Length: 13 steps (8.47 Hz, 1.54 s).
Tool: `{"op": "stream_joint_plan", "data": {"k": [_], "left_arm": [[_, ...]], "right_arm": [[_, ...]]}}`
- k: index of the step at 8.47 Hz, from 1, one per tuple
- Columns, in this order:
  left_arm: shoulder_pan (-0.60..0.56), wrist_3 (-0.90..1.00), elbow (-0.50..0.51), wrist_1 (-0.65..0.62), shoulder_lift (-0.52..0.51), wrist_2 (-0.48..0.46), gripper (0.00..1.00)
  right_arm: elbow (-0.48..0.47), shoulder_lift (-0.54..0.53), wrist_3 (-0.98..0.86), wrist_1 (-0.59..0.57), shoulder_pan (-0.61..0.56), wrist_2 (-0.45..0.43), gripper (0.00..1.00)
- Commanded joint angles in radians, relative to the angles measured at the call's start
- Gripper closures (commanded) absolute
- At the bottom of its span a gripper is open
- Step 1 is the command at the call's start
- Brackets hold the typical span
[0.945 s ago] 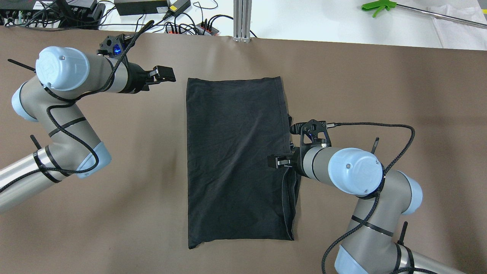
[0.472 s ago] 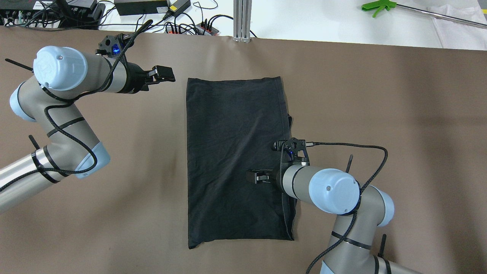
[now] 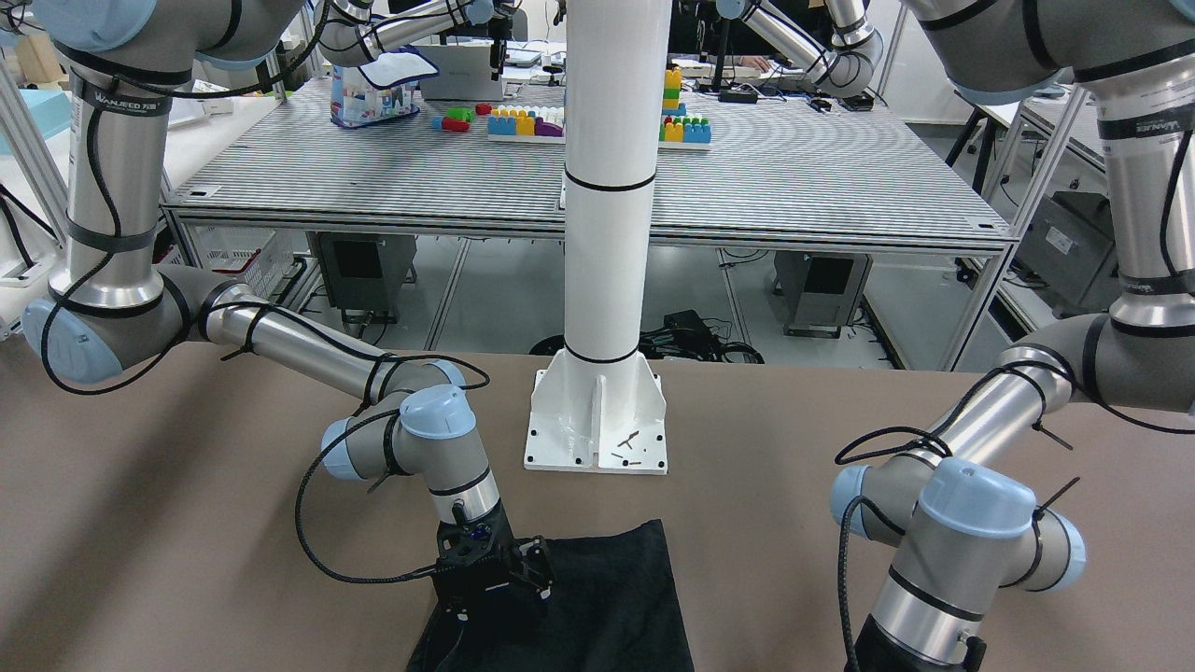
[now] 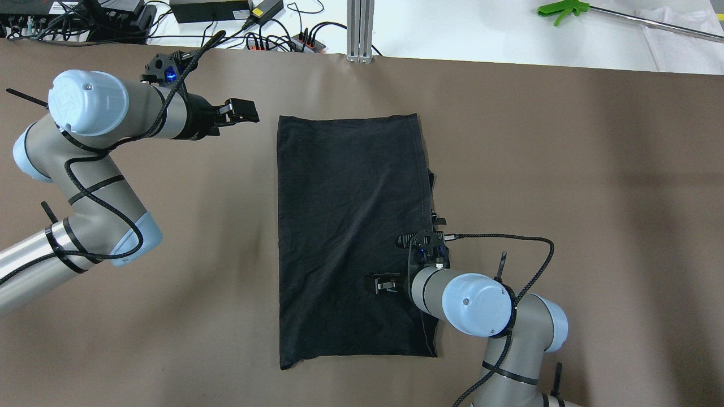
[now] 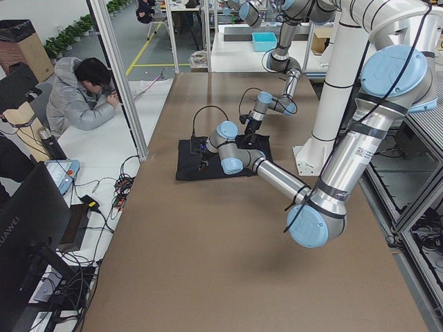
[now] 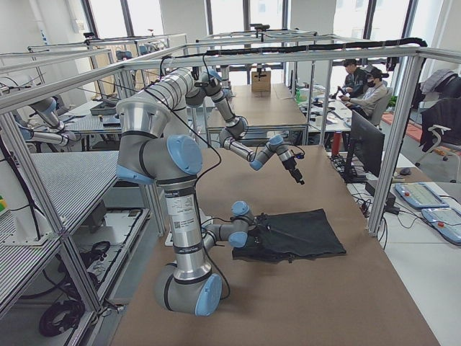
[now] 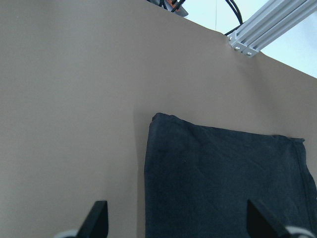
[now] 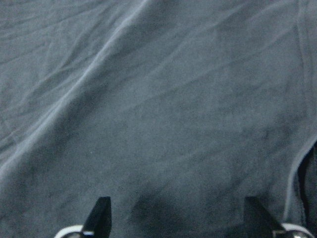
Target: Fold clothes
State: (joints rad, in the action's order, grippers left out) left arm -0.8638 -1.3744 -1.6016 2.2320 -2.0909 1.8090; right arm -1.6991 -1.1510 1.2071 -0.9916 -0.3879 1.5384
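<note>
The black garment (image 4: 345, 226) lies flat on the brown table as a long rectangle, with a loose folded strip along its right edge. It also shows in the front view (image 3: 616, 597). My right gripper (image 4: 380, 282) hovers over the garment's lower right part, open and empty. In the right wrist view the cloth (image 8: 163, 99) fills the frame and the gripper (image 8: 178, 218) has its fingertips (image 8: 101, 215) wide apart. My left gripper (image 4: 243, 110) is open and empty, off the garment beside its far left corner. The left wrist view (image 7: 178, 223) shows that corner (image 7: 223, 183) ahead.
A white pillar base (image 3: 597, 420) stands on the table behind the garment. Power strips and cables (image 4: 271, 39) and an aluminium profile (image 4: 360, 28) lie past the table's far edge. A green tool (image 4: 560, 10) is at the far right. An operator (image 5: 83, 97) sits beside the table.
My right gripper has moved from the garment's right edge inward over the cloth and toward the near end. The left arm has barely shifted.
</note>
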Motion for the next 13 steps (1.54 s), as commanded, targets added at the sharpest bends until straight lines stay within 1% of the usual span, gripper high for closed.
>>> {"op": "stream_joint_plan", "data": {"k": [1, 2, 4, 9, 10, 12, 13], "left_arm": [[0.0, 0.0, 0.002, 0.0, -0.001, -0.002, 0.0], [0.0, 0.0, 0.002, 0.0, -0.001, -0.002, 0.0], [0.0, 0.0, 0.002, 0.0, -0.003, -0.008, 0.0], [0.0, 0.0, 0.003, 0.0, -0.006, -0.014, 0.0], [0.0, 0.0, 0.003, 0.0, -0.008, -0.014, 0.0], [0.0, 0.0, 0.005, -0.002, -0.011, -0.014, 0.0], [0.0, 0.0, 0.005, -0.002, -0.009, -0.014, 0.0]], "right_arm": [[-0.005, -0.015, -0.006, 0.004, -0.008, 0.015, 0.06], [-0.008, -0.038, -0.006, 0.007, -0.008, 0.017, 0.06], [-0.053, -0.11, -0.007, 0.039, -0.009, 0.017, 0.06], [-0.053, -0.111, 0.008, 0.044, -0.011, 0.014, 0.06], [-0.074, -0.111, 0.032, 0.054, -0.014, 0.017, 0.06], [-0.148, -0.131, 0.074, 0.057, -0.019, 0.06, 0.06], [-0.174, -0.148, 0.173, 0.065, -0.017, 0.065, 0.06]]}}
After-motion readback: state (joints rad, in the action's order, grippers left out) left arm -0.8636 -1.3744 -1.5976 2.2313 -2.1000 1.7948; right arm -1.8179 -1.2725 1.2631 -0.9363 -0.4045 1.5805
